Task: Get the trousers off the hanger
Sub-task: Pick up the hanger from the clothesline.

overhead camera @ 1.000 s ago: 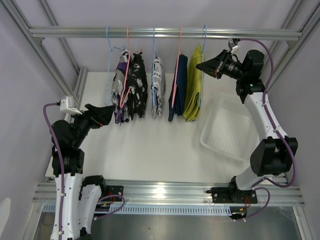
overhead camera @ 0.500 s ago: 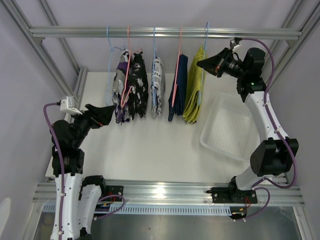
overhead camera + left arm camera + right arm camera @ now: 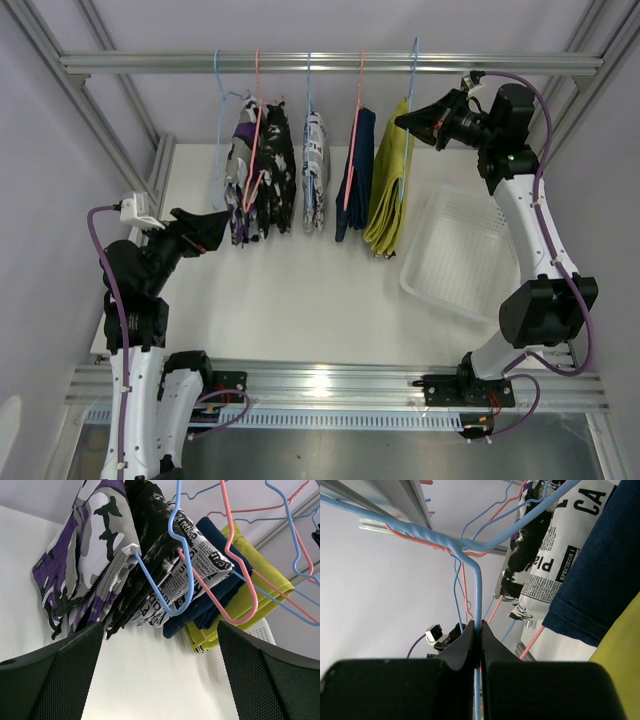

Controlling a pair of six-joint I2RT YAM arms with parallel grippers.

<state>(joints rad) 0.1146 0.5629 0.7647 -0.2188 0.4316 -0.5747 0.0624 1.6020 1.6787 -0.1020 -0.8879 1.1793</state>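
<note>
While the left gripper [image 3: 208,232] sits at 9 o'clock in the top view, fingers spread wide with nothing between them, the right gripper [image 3: 405,122] at 1 o'clock is pinched tight on the blue hanger [image 3: 412,75]. That hanger carries the yellow-green trousers [image 3: 385,205]. We see all five pairs hanging from the rail [image 3: 330,65] at 12 o'clock. The navy trousers [image 3: 358,175] hang just beside the yellow-green ones, at their 9 o'clock, then the three patterned trousers [image 3: 262,180]. A white basket [image 3: 465,250] rests on the table [image 3: 300,290] at 3 o'clock.

Left wrist: we see both fingers [image 3: 65,680] far apart, gripping nothing. The purple camo pair [image 3: 85,555] is at 11 o'clock, the newsprint pair [image 3: 200,555] at 12, and the yellow-green trousers [image 3: 250,590] at 2.

Right wrist: the fingers [image 3: 465,645] meet on the blue hanger's wire [image 3: 477,590]. Navy trousers [image 3: 600,580] are at 3 o'clock, with yellow-green cloth at 4.
</note>
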